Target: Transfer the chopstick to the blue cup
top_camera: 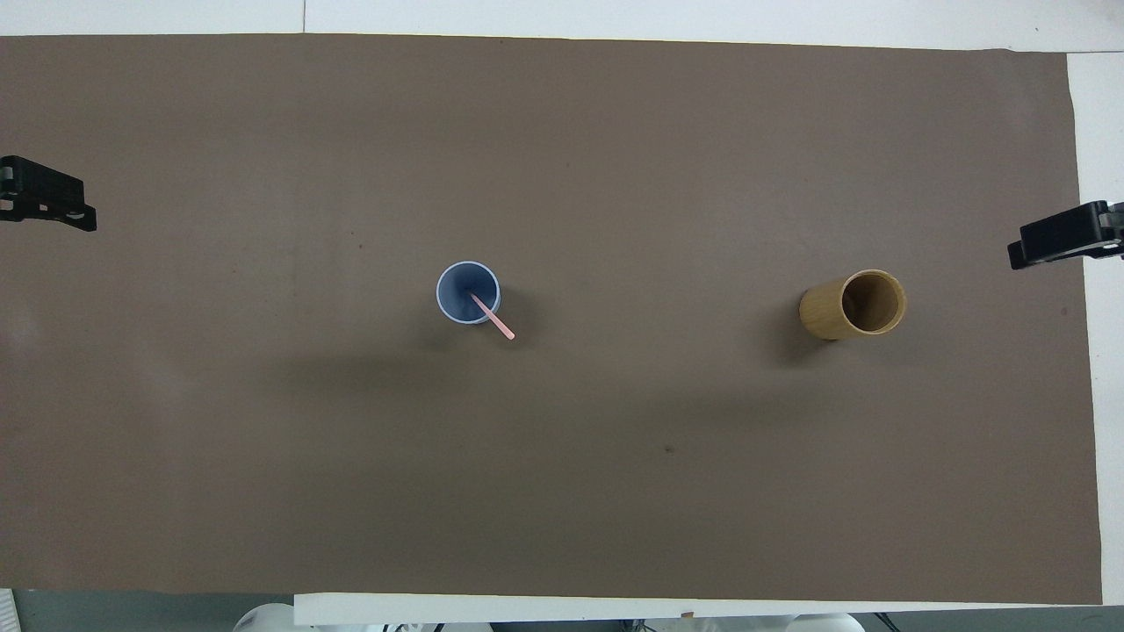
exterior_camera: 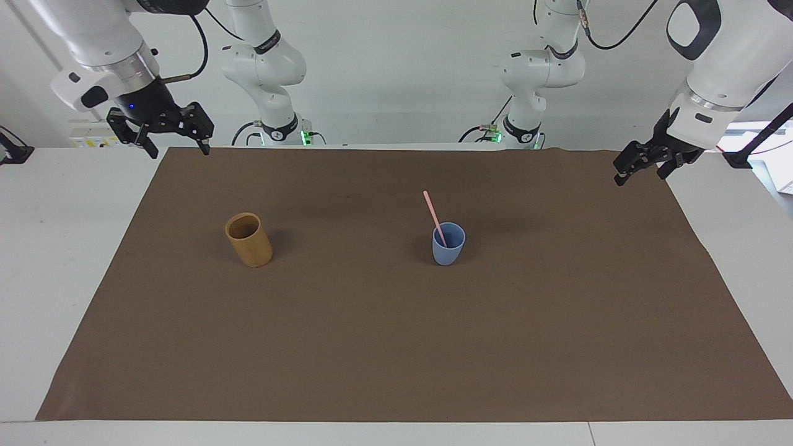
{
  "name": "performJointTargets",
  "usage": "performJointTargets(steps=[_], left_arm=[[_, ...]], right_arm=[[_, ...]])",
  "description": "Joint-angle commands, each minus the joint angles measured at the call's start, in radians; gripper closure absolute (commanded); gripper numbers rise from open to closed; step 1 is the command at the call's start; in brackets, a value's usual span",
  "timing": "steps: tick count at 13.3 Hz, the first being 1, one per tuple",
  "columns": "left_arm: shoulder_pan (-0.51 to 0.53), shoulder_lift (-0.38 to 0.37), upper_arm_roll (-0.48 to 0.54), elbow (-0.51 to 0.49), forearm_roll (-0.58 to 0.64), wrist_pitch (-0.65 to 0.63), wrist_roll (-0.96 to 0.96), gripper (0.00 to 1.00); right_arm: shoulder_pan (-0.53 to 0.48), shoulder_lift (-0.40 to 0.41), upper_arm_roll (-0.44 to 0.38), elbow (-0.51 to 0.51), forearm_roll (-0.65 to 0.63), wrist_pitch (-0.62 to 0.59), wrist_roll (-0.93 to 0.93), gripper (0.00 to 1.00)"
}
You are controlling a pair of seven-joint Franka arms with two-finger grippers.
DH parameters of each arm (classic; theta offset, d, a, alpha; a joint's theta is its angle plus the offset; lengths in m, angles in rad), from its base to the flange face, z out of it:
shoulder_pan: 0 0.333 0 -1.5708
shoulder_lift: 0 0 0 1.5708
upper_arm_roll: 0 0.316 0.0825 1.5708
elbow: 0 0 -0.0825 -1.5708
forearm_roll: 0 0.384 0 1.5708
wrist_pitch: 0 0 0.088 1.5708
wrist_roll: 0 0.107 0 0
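Observation:
A single pale pink chopstick (exterior_camera: 432, 214) stands leaning in the light-blue cup (exterior_camera: 448, 244) near the middle of the brown mat; its top tilts toward the robots. Both also show in the overhead view, the cup (top_camera: 468, 292) and the chopstick (top_camera: 496, 320). My right gripper (exterior_camera: 178, 148) is open and empty, up in the air over the mat's corner at the right arm's end; its tip shows in the overhead view (top_camera: 1062, 237). My left gripper (exterior_camera: 641, 173) is open and empty, waiting over the mat's edge at the left arm's end (top_camera: 48, 197).
A mustard-tan cylindrical cup (exterior_camera: 249, 240) stands empty on the mat (exterior_camera: 396, 347) toward the right arm's end, also in the overhead view (top_camera: 852, 305). White table surface borders the mat.

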Motion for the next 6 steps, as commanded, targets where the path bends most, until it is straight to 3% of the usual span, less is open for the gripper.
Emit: performJointTargets(steps=[1, 6], left_arm=[[-0.003, -0.002, 0.003, 0.004, -0.001, -0.016, 0.003, 0.00], [-0.003, -0.002, 0.003, 0.004, -0.001, -0.016, 0.003, 0.00]], right_arm=[[0.013, -0.030, -0.034, -0.036, -0.011, 0.023, -0.003, 0.00], [0.023, -0.033, -0.036, -0.043, -0.015, 0.017, -0.003, 0.00]])
